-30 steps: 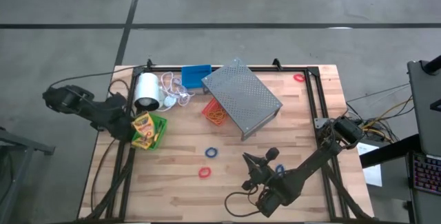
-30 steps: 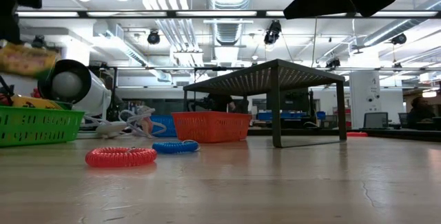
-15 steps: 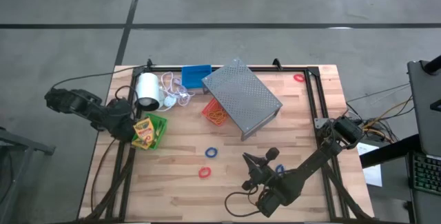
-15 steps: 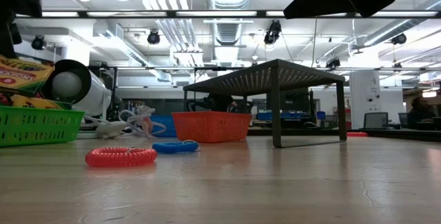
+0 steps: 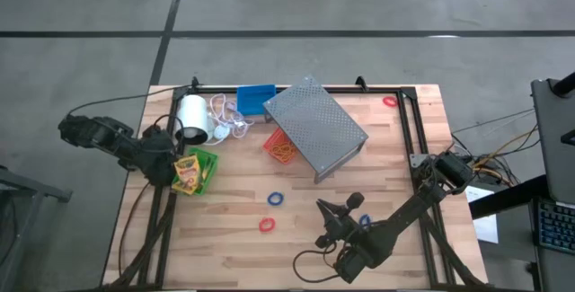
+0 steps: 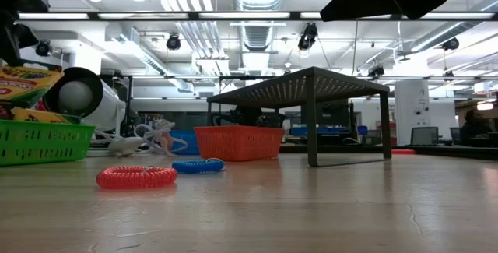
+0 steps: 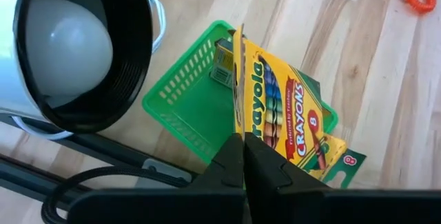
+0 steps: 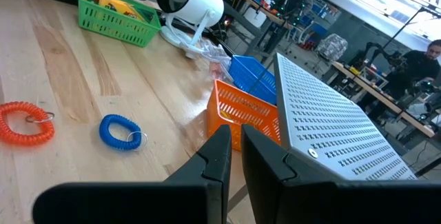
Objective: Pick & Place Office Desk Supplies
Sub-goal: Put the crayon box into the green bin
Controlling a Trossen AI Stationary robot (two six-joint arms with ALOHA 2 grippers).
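Note:
My left gripper (image 7: 242, 156) is shut on a yellow-and-green crayon box (image 7: 272, 103) over the green bin (image 7: 180, 103) at the table's left edge. A second crayon box (image 7: 329, 156) lies in that bin. The low view shows the held box (image 6: 27, 82) tilted above the bin's rim (image 6: 43, 142). A red ring band (image 5: 266, 225) and a blue one (image 5: 276, 199) lie on the table's middle. My right gripper (image 8: 234, 158) waits near the front edge, shut, holding nothing. My left gripper pinches the crayon box by one end (image 7: 240, 129), one finger on each broad face. The fingers come slanting down from the table's left side. The box is tilted over the green bin; whether it touches the box lying below, I cannot tell.
A white lamp (image 5: 190, 119) with white cord lies behind the green bin. A grey perforated rack (image 5: 314, 128) stands mid-table over a red-orange bin (image 5: 280, 146), with a blue bin (image 5: 254, 99) at the far edge. Another red band (image 5: 389, 101) lies at the far right.
My left gripper has rolled about its own pointing line, and the crayox box in it has turned with it above the green bin, now showing tilted in the low view. It has stayed shut on the box.

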